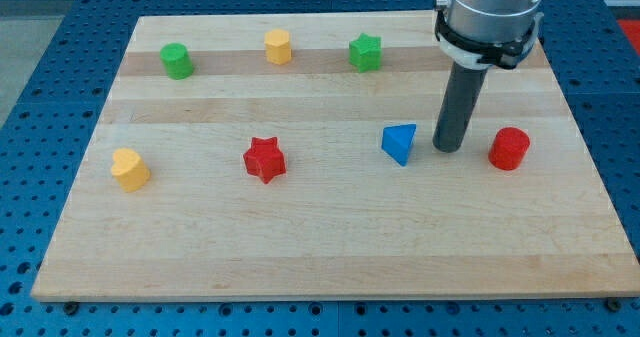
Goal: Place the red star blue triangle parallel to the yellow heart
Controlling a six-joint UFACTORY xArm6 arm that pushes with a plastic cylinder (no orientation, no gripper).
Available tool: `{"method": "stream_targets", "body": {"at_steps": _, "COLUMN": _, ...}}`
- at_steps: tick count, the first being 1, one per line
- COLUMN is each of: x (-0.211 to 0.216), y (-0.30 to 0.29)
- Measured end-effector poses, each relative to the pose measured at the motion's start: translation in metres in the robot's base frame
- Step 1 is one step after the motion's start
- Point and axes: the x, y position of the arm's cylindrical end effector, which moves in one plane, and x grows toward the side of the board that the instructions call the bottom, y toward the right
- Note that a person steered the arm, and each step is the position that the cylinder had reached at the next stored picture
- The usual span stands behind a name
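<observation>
The red star [265, 159] lies left of the middle of the wooden board [330, 247]. The blue triangle [400, 142] lies to its right, on about the same line. The yellow heart [129, 168] sits near the board's left edge, also on that line. My tip [447, 147] stands on the board just right of the blue triangle, a small gap between them, and left of the red cylinder [509, 148].
Along the view's top lie a green cylinder [177, 60], a yellow hexagon [278, 47] and a green star [366, 52]. The arm's grey body [490, 12] covers the top right corner, hiding the blue block there.
</observation>
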Motion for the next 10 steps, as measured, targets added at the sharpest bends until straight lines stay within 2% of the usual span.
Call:
{"method": "stream_targets", "body": {"at_steps": 1, "x": 0.03, "y": -0.001}}
{"method": "stream_targets", "body": {"at_steps": 2, "x": 0.03, "y": -0.001}}
{"method": "stream_targets", "body": {"at_steps": 3, "x": 0.002, "y": -0.001}}
{"method": "stream_targets", "body": {"at_steps": 6, "x": -0.011, "y": -0.002}}
{"method": "stream_targets", "body": {"at_steps": 10, "x": -0.006, "y": -0.133}}
